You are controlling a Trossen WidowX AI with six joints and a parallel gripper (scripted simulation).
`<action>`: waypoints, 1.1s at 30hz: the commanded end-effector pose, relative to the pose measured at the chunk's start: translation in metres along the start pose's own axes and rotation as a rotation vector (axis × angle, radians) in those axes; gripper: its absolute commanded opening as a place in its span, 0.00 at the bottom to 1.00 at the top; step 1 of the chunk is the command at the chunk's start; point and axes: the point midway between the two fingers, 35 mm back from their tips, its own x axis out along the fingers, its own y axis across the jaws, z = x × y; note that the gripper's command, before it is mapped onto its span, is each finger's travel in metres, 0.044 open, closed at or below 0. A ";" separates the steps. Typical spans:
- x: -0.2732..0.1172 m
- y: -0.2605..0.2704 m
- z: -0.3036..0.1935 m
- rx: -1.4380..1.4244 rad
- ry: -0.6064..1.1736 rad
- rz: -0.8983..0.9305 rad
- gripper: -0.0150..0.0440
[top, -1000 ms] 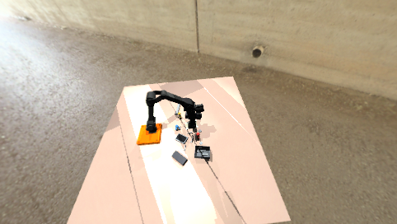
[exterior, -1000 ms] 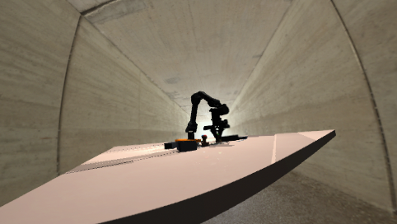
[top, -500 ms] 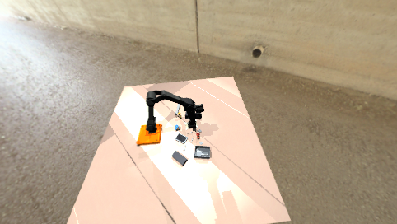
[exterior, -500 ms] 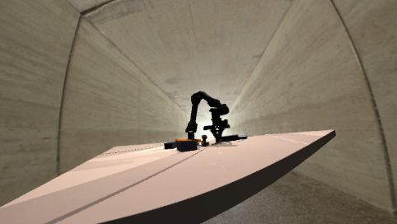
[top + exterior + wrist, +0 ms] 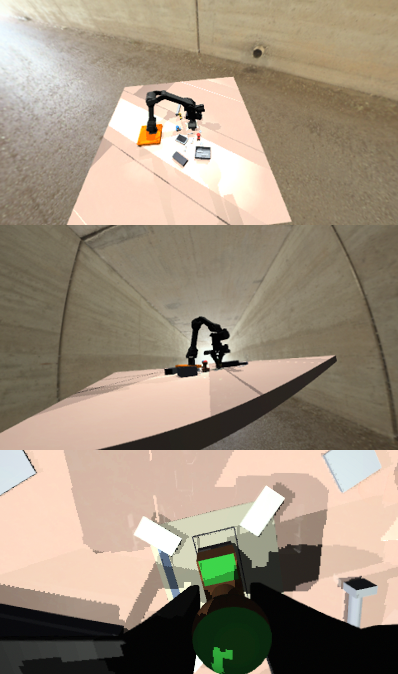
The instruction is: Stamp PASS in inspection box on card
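My gripper [image 5: 192, 126] [image 5: 219, 366] [image 5: 224, 592] is shut on a stamp with a round green-topped handle [image 5: 232, 632] and a brown base with a bright green label. The fingers point down over the pale green card [image 5: 215, 516]. The outlined box [image 5: 214, 532] on the card shows around the far part of the stamp base, and its near part is hidden by stamp and fingers. Whether the stamp face touches the card I cannot tell. No print is visible. A small dark pad in a pale frame [image 5: 182, 139] lies nearby; I cannot tell surely that it is the ink pad.
White blocks [image 5: 157, 536] [image 5: 262, 511] lie over the card's far corners. A red-topped piece [image 5: 198, 136] [image 5: 205, 362], a blue piece [image 5: 177, 128], a grey tray [image 5: 202, 158] and a dark block [image 5: 180, 159] stand nearby. A grey post [image 5: 353, 607] is at right in the wrist view.
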 end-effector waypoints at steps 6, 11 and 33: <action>-0.008 0.000 0.002 0.005 -0.005 -0.002 0.25; -0.016 0.000 0.002 0.005 -0.005 -0.002 0.25; -0.052 0.000 0.003 0.005 -0.005 -0.003 0.25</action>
